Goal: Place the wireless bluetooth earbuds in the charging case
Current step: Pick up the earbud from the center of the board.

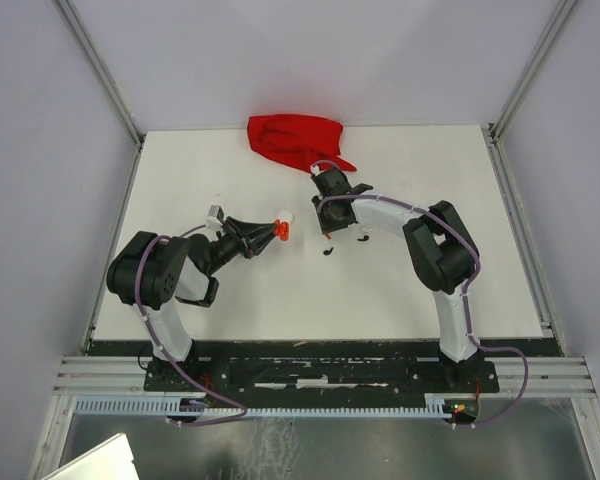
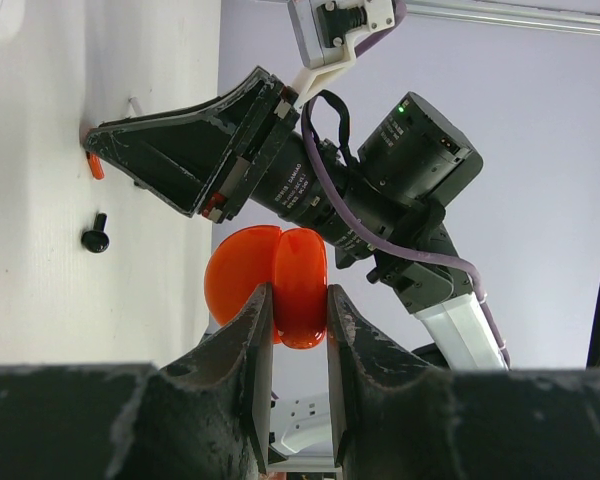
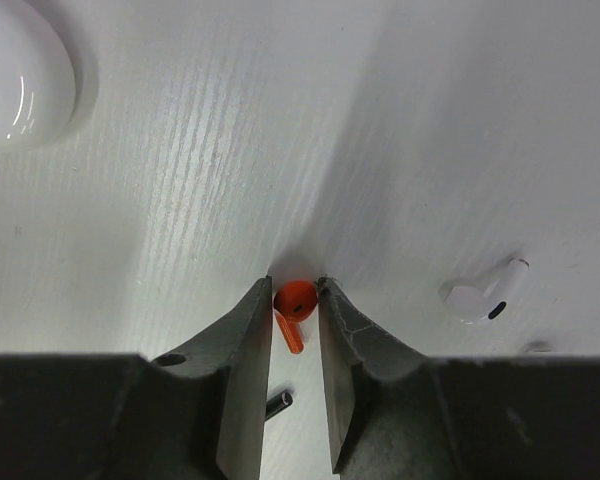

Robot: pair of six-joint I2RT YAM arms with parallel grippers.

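Four earbuds are counted: one orange earbud [image 3: 293,303], one white earbud [image 3: 483,295], a black earbud [image 1: 328,250] and a second black earbud [image 1: 365,238]. Two cases are noted: an orange charging case [image 2: 280,285], hinged open and clamped by the left gripper [image 2: 300,292], and a white case [image 3: 20,70] on the table.

The orange earbud lies on the table between the jaws of the right gripper [image 3: 295,285]; whether it is pinched cannot be told. A red cloth [image 1: 295,140] is bunched at the far edge of the white table [image 1: 280,300], which is enclosed by pale walls.

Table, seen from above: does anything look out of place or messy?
A crumpled red cloth sits at the far edge of the table and seems unrelated to the job. A black earbud and a white earbud lie loose on the surface, not in any case.
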